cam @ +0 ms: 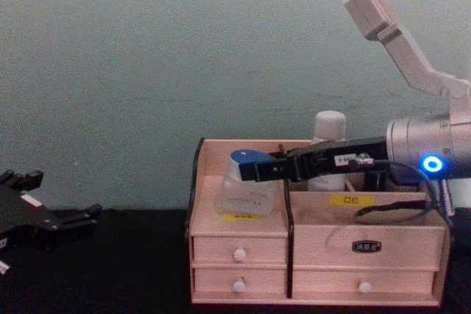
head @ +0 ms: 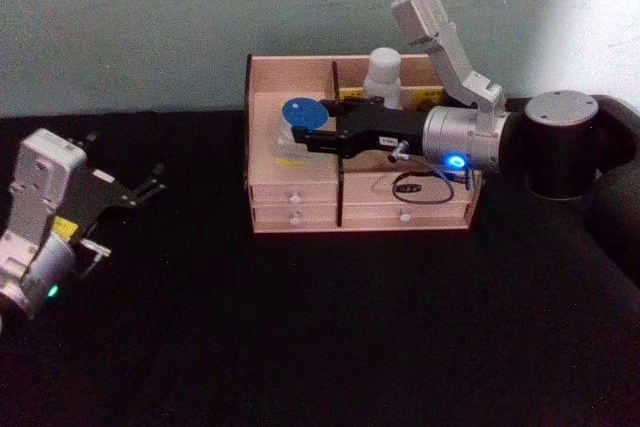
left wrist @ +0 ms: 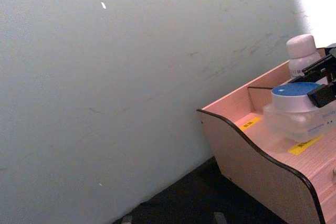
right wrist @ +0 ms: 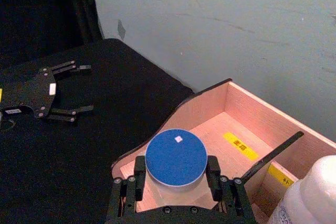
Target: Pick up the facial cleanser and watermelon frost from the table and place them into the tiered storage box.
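The tiered storage box (head: 290, 65) stands at the back of the black table. My right gripper (head: 305, 125) reaches over its left upper compartment, opening around a clear jar with a blue lid (head: 300, 112). In the right wrist view the fingers (right wrist: 139, 176) are on both sides of that lid (right wrist: 176, 158). In the chest view the jar (cam: 246, 185) sits low in the compartment. A white bottle (head: 383, 72) stands upright in the back right compartment. I cannot tell which is the facial cleanser and which the watermelon frost. My left gripper (head: 130, 162) rests open at the far left.
The box (cam: 243, 233) has white-knobbed drawers along its front and yellow labels (right wrist: 240, 145) in its compartments. A dark divider (right wrist: 273, 153) separates the jar's compartment from the bottle's (right wrist: 310, 192). A pale wall rises just behind the box. Black tabletop (head: 300, 327) spreads in front.
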`<state>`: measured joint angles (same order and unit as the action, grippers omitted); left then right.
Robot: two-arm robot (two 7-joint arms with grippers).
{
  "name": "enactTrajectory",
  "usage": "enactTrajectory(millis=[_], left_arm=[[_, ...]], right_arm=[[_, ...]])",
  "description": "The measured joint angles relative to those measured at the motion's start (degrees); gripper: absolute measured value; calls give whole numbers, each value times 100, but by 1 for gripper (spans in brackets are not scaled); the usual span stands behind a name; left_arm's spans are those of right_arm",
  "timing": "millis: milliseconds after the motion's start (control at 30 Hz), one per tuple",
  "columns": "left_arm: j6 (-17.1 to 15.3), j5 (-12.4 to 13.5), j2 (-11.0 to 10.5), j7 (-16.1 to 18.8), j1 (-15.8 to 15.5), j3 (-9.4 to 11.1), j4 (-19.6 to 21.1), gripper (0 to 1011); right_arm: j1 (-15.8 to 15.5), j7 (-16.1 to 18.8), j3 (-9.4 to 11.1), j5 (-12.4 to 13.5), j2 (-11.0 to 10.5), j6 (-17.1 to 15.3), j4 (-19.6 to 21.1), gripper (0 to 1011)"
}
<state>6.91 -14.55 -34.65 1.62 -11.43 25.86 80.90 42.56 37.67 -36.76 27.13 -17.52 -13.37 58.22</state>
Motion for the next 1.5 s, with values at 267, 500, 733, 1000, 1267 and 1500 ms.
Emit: enactTrajectory(millis=[267, 500, 733, 1000, 1267, 1500], left_arm=[[0, 0, 0, 0, 0, 0, 0, 1001], [0, 0, 0, 0, 0, 0, 0, 1001], [0, 0, 0, 0, 0, 0, 0, 1001], [0, 0, 0, 0, 0, 0, 0, 1001], [0, 0, 0, 0, 0, 0, 0, 1001], [0, 0, 0, 0, 0, 0, 0, 1001]], right_arm=[[-3, 0, -2, 3, -3, 1, 6, 903], [-3, 0, -2, 3, -5, -1, 6, 1002], [-18, -10, 5, 0, -16, 4, 38, 1002], [-384, -243, 213, 36, -281, 72, 792, 1003], [-1017, -373, 469, 350, -783, -170, 1867, 1002], [-1560, -585, 699, 582, -1267, -262, 2579, 1002]])
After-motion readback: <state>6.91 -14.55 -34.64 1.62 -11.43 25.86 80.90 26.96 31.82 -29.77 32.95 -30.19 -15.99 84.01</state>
